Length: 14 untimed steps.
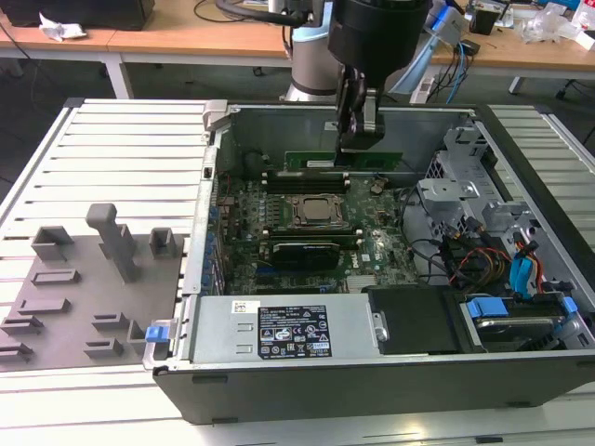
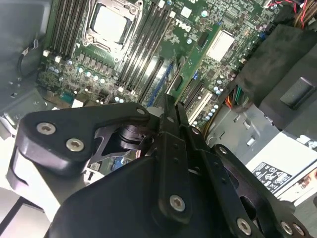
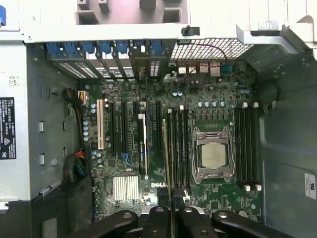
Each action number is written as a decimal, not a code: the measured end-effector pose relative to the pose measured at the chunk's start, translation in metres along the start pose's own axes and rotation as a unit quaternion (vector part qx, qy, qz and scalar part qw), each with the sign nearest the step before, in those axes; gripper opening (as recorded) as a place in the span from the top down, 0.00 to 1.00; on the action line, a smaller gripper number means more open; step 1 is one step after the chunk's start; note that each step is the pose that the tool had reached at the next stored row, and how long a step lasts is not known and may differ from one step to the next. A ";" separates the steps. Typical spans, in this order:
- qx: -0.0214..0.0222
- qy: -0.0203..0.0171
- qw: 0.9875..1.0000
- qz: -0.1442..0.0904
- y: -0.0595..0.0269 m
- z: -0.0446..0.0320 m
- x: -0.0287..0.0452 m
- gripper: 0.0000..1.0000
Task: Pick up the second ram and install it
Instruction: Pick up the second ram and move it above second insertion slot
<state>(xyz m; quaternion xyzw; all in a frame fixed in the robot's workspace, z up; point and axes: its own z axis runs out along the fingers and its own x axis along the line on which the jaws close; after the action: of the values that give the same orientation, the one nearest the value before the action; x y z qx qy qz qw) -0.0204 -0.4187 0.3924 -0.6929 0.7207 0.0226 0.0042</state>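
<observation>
My gripper [image 1: 358, 144] is shut on the second ram [image 1: 311, 160], a long green stick held level and on its edge inside the open computer case. It hangs above the motherboard [image 1: 376, 253], over the memory slots on the near side of the square CPU socket [image 1: 319, 212]. In the second wrist view the stick [image 2: 205, 49] runs out from the gripper [image 2: 171, 103] with its green face showing. In the first wrist view it [image 3: 167, 163] is a thin edge-on line beside the slots next to the socket [image 3: 213, 154], rising from the gripper [image 3: 171, 207]. It is apart from the slots.
A grey tray [image 1: 65, 321] with plastic blocks lies at the exterior view's left on the slatted table. The power supply [image 1: 288, 330] fills the case's near side. Drive bays and coloured cables [image 1: 516, 274] crowd the exterior view's right. The case walls [image 1: 279, 125] ring the board.
</observation>
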 end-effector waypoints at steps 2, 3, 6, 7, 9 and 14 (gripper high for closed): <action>0.000 0.000 1.000 0.000 -0.0020 0.0020 -0.0004 0.87; 0.000 0.000 1.000 0.000 -0.0034 0.0037 -0.0006 0.87; 0.000 0.000 1.000 0.000 -0.0061 0.0093 -0.0011 0.87; 0.000 0.000 1.000 0.000 -0.0062 0.0102 -0.0012 0.87; 0.000 0.000 1.000 0.000 -0.0064 0.0132 -0.0014 0.87; 0.000 -0.001 1.000 0.000 -0.0067 0.0218 -0.0025 0.87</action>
<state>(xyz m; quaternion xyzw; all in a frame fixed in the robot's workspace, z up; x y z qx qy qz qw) -0.0142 -0.4156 0.3705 -0.6929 0.7207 0.0233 0.0043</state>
